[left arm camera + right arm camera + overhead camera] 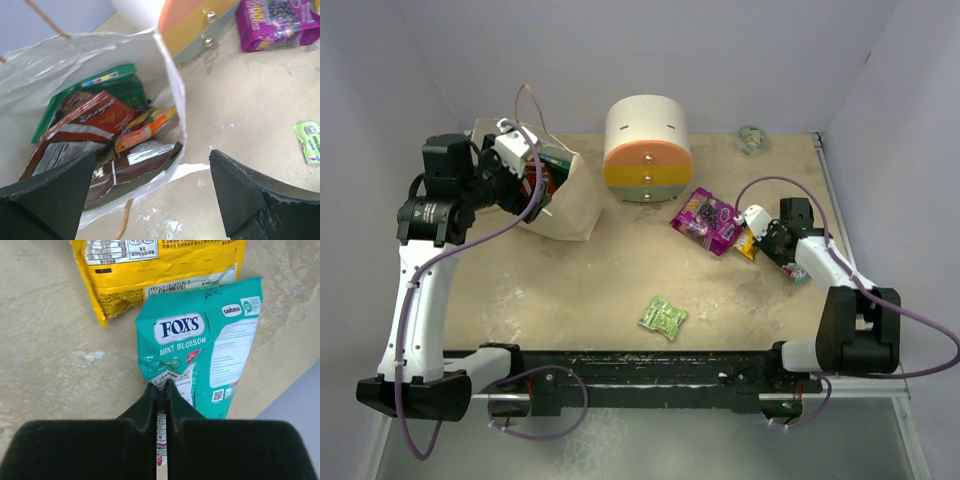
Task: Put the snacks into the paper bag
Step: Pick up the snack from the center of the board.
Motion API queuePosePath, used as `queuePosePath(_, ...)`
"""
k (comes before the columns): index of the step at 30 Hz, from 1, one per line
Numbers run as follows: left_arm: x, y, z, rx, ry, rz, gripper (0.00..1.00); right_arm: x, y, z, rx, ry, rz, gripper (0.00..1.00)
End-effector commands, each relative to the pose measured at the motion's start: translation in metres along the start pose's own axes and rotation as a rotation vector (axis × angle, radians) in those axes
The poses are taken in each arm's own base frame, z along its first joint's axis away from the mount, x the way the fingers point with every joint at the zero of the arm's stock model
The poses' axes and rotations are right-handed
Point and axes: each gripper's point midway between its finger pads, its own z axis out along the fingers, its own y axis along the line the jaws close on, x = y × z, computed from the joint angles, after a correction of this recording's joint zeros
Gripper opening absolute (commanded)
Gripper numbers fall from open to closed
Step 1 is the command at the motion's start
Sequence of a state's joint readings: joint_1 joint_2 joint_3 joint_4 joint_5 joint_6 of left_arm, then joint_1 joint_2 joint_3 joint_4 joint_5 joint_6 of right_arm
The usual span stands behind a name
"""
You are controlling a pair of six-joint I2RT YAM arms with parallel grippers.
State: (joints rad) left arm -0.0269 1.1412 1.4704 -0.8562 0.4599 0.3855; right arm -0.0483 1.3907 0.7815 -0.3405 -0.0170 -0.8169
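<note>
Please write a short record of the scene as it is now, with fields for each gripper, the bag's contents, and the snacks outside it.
Left gripper: open, at the mouth of the paper bag
Right gripper: shut on the edge of the teal packet
Inside bag: green packet, red-brown packet, orange packet
Loose on table: purple packet, yellow packet, lime-green packet

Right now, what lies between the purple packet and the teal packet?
A yellow packet lies between the purple packet and the teal packet. The top view shows this, and the right wrist view shows the yellow one just beyond the teal.
</note>
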Motion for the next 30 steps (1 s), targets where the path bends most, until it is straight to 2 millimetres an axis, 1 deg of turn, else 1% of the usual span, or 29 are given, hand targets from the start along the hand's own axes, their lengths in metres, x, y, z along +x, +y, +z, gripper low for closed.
queuePosePath(1, -0.026, -0.020, -0.003, 0.048, -0.050, 0.101, 0.99, -0.022, -0.003, -0.032, -0.028, -0.086, 0.028, 0.00)
queuePosePath(2, -0.028, -0.029, 0.000, 0.074, -0.051, 0.125, 0.99, -0.025, -0.003, -0.038, -0.030, -0.101, 0.033, 0.00)
queuePosePath(4, -0.031, -0.040, 0.003, 0.119, -0.055, 0.146, 0.99, -0.033, -0.001, -0.051, -0.041, -0.144, 0.035, 0.00)
queuePosePath(6, -0.034, -0.047, 0.006, 0.155, -0.061, 0.152, 0.99, -0.039, 0.003, -0.063, -0.070, -0.171, 0.033, 0.00)
queuePosePath(10, -0.040, -0.062, 0.009, 0.237, -0.075, 0.181, 0.99, -0.051, 0.018, -0.089, -0.158, -0.232, 0.006, 0.00)
queuePosePath(12, -0.041, -0.069, 0.012, 0.276, -0.077, 0.197, 0.99, -0.063, 0.012, -0.104, -0.147, -0.278, -0.006, 0.00)
queuePosePath(18, -0.044, -0.101, 0.026, 0.415, -0.096, 0.244, 1.00, -0.098, 0.032, -0.144, -0.275, -0.466, -0.021, 0.00)
queuePosePath(20, -0.045, -0.116, 0.029, 0.469, -0.113, 0.261, 0.99, -0.110, 0.038, -0.156, -0.317, -0.532, -0.031, 0.00)
queuePosePath(24, -0.048, -0.155, 0.034, 0.603, -0.168, 0.316, 0.99, -0.135, 0.051, -0.180, -0.415, -0.651, -0.033, 0.00)
queuePosePath(27, -0.052, -0.182, 0.040, 0.693, -0.197, 0.376, 0.99, -0.156, 0.064, -0.200, -0.499, -0.724, -0.055, 0.00)
queuePosePath(30, -0.053, -0.204, 0.048, 0.768, -0.200, 0.418, 0.99, -0.177, 0.076, -0.222, -0.562, -0.795, -0.090, 0.00)
